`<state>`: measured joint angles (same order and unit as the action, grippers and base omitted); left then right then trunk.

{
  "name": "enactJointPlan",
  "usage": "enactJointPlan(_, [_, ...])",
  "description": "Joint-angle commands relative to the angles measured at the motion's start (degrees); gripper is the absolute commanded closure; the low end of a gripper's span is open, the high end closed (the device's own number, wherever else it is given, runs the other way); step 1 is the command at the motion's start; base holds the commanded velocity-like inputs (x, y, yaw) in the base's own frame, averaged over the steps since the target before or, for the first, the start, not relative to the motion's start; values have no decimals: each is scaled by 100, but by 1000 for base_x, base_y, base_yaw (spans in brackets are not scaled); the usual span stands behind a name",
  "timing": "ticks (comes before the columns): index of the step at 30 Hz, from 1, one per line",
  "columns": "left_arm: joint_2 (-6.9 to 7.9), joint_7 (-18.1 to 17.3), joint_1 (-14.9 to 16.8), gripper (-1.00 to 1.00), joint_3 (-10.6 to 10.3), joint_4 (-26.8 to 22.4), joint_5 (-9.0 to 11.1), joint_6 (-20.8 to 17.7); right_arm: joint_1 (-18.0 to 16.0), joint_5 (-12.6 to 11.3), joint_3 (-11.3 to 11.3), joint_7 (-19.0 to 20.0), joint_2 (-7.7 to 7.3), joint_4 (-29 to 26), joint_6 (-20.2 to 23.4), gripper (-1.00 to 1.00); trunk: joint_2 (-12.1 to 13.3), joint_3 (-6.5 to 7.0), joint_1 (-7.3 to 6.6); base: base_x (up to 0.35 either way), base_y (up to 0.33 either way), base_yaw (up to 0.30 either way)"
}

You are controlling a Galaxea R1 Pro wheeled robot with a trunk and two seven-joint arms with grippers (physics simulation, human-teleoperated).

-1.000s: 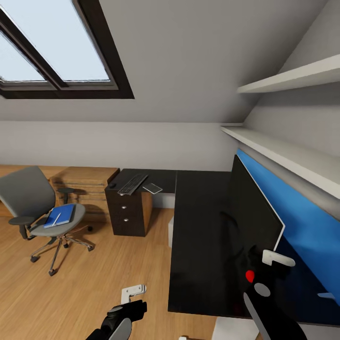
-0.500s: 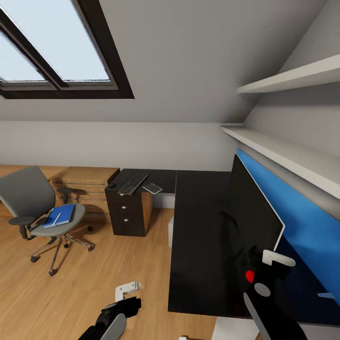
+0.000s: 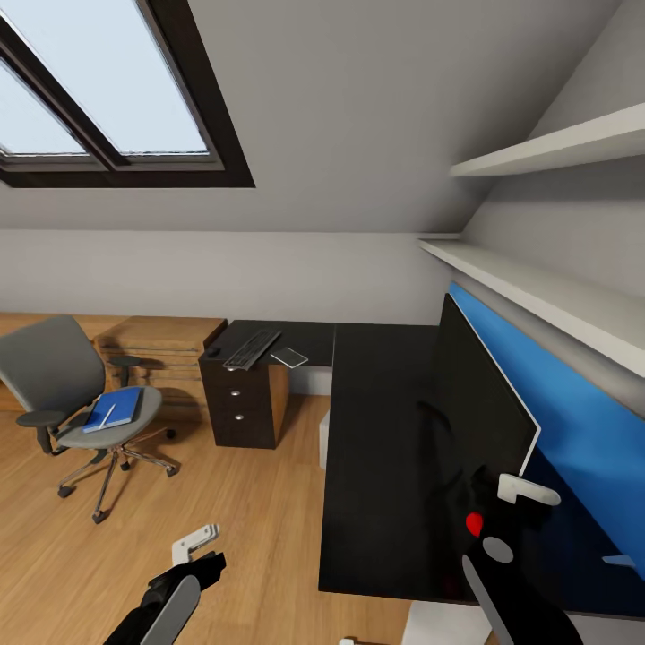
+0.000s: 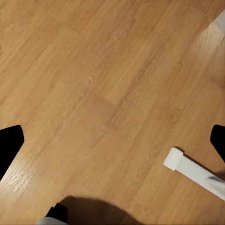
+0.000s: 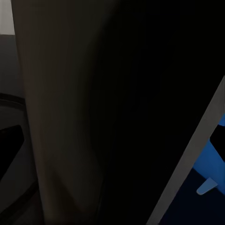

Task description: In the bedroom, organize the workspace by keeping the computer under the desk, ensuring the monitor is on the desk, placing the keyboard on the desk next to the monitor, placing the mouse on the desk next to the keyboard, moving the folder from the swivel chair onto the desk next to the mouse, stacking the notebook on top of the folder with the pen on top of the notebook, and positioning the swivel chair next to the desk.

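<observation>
Right hand (image 3: 502, 502) open at the monitor's near lower corner, likely to steady it upright on the tabletop (image 3: 376, 448), near right. Black front, thin silver edge. Left hand (image 3: 197, 546) spread, empty over the floor. Blue folder (image 3: 115, 408) on swivel chair (image 3: 72, 385), far left.

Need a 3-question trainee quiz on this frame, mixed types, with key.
1. True or false: the folder lies on the seat of the swivel chair.
2. The keyboard rests on: A) the floor, B) the desk, C) a wall shelf.
3. Fill in: the left end effector hangs over the wooden ____.

Key: 1 true; 2 B; 3 floor.
</observation>
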<state>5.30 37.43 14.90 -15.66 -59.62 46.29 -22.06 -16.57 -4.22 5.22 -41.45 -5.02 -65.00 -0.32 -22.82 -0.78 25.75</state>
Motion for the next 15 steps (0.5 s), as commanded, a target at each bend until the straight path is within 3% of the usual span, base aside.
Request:
enactJointPlan(1, [7,46,4,-100,-19,-8,36,-9,-4,-44,23,-38,-8,-4,-3,-100,-9,-8,3,0,0,0])
enactJointPlan(8, [-12,45,4,-100,-24,-4,-3,-9,-5,-36,23,-38,-8,-4,-3,-100,-9,-8,3,0,-30,0])
enactJointPlan(15, [-16,44,4,-100,-25,-5,-6,-9,-4,-35,23,-38,-8,-4,-3,-100,-9,-8,3,0,-180,0])
